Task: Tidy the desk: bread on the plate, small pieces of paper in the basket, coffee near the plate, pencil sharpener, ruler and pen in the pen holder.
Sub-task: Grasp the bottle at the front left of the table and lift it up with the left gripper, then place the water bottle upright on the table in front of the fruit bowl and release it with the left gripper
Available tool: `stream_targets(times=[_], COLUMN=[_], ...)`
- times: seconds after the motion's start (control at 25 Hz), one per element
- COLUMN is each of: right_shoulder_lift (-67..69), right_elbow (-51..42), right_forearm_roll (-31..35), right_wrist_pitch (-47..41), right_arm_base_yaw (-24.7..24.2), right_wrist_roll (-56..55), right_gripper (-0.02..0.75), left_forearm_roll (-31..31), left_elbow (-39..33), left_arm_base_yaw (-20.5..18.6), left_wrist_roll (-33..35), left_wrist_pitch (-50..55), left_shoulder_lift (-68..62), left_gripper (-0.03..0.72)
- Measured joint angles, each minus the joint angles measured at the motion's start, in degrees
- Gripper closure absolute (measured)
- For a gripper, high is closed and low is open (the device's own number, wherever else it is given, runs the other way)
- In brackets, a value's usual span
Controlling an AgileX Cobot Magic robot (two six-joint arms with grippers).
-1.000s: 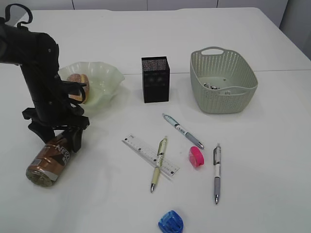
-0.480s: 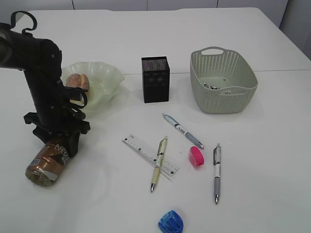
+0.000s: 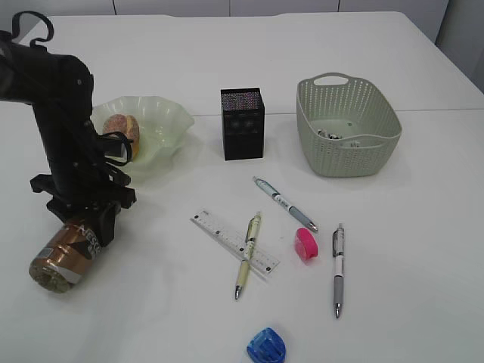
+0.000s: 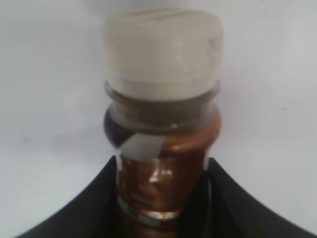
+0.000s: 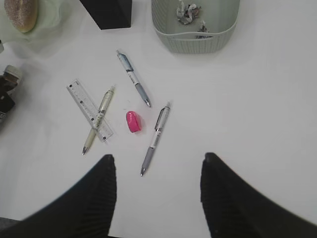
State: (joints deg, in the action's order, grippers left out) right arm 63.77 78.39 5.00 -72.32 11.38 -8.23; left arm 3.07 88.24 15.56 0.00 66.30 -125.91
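Left arm grips the coffee bottle; desk clutter lies waiting.

Nearest the front edge, a blue sharpener sits alone on the white table. Just behind it, a grey pen lies beside the pink sharpener, and a cream pen lies crossed over the clear ruler. A blue-grey pen angles away behind them. On the left, the left gripper is clamped around the coffee bottle, which tilts with its base toward the camera; the wrist view shows both fingers pressed on the brown body below the white cap. The right gripper hangs high over the table, jaws spread, holding nothing. Farther back: the green plate with bread in it, the black pen holder, and the basket with paper scraps inside.
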Motion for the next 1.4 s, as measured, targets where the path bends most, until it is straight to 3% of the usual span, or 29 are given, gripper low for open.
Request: stream_targets(times=[0.56, 0.84, 0.96, 1.08, 1.4], right_shoulder_lift=[-0.38, -3.04, -5.17, -7.49, -12.58], right_elbow=[0.00, 0.00, 0.00, 0.00, 0.00], right_forearm_roll=[-6.05, -6.81, -7.49, -9.70, -13.79], right_wrist_pitch=[0.00, 0.00, 0.00, -0.11, -0.22], right_arm_base_yaw=[0.00, 0.00, 0.00, 0.00, 0.00], right_wrist_roll=[0.00, 0.00, 0.00, 0.00, 0.00], right_gripper=[0.304, 0.304, 0.304, 0.304, 0.304], left_forearm_roll=[4.42, 5.73, 5.82, 5.18, 3.71], left_elbow=[-0.09, -1.25, -6.56, -16.77, -44.81], left_arm_base_yaw=[0.00, 0.00, 0.00, 0.00, 0.00], left_wrist_roll=[0.00, 0.00, 0.00, 0.00, 0.00], left_wrist_pitch=[-0.38, -7.61, -15.96, -28.16, -72.27], left_shoulder_lift=[13.38, 23.95, 29.67, 35.54, 39.69], left_gripper=[0.374, 0.377, 0.377, 0.377, 0.377])
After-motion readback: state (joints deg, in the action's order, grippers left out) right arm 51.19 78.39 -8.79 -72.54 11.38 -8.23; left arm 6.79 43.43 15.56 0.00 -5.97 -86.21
